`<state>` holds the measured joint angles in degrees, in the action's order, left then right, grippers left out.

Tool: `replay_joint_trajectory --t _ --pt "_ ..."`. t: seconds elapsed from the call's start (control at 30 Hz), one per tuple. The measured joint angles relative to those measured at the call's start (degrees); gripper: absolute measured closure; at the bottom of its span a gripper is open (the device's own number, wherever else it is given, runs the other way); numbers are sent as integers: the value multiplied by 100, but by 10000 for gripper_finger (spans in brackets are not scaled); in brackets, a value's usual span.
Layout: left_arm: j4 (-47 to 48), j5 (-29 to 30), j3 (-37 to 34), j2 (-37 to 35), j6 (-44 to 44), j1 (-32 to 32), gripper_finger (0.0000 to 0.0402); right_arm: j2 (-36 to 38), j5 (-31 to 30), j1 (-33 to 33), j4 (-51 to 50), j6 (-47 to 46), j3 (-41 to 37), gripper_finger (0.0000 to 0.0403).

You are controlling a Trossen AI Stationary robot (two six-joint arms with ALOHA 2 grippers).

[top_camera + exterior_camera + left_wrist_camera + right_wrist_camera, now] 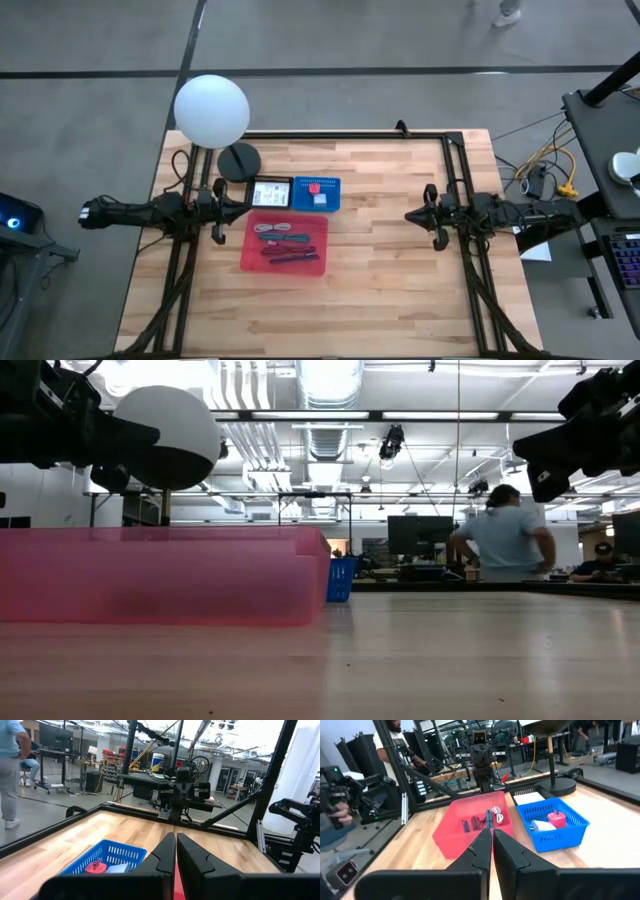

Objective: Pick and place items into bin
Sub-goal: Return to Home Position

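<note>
High view: cords (285, 238) lie inside the pink bin (247, 250); left hand (244, 208) just beside it, right hand (410, 215) well apart from it. Low view: both hands hang higher than the bin. Wrist views: each hand pinched closed, empty. Keep your retreat level, clear of its rim.

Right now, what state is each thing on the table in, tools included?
Left tool: shut, empty, held high.
Right tool: shut, empty, held high.
Pink bin: upright, holding cords.
Cords: lying inside the bin.
Blue basket: upright, holding pink cube and whitish block.
</note>
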<state>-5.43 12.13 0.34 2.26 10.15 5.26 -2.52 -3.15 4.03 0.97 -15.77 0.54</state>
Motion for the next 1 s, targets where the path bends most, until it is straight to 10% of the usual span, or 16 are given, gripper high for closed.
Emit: replay_joint_trajectory --t 1.0 --pt "-7 10 -7 11 -4 2 402 -3 10 0 0 78 0 394"
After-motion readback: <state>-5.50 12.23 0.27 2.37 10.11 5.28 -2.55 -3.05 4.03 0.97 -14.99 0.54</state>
